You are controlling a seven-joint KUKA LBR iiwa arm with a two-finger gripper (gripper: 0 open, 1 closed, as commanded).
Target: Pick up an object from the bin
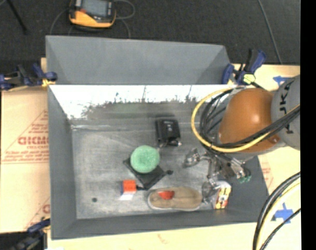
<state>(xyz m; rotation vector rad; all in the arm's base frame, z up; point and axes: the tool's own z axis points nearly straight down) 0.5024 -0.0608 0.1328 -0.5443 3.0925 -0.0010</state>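
Near front-right corner, multicoloured block (223,197), beside tool (214,186)

Grey bin (95,160) | black box (167,130) mid-rear | black flat piece (150,178) centre | red block (128,186) front-left | tan oblong item (176,199) front | multicoloured small box (222,197) front-right

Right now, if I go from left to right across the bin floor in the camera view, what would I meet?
small orange-red block → round green pad → black boxy device → small multicoloured cube. The long tan piece at the front overlaps several, so it's omitted.
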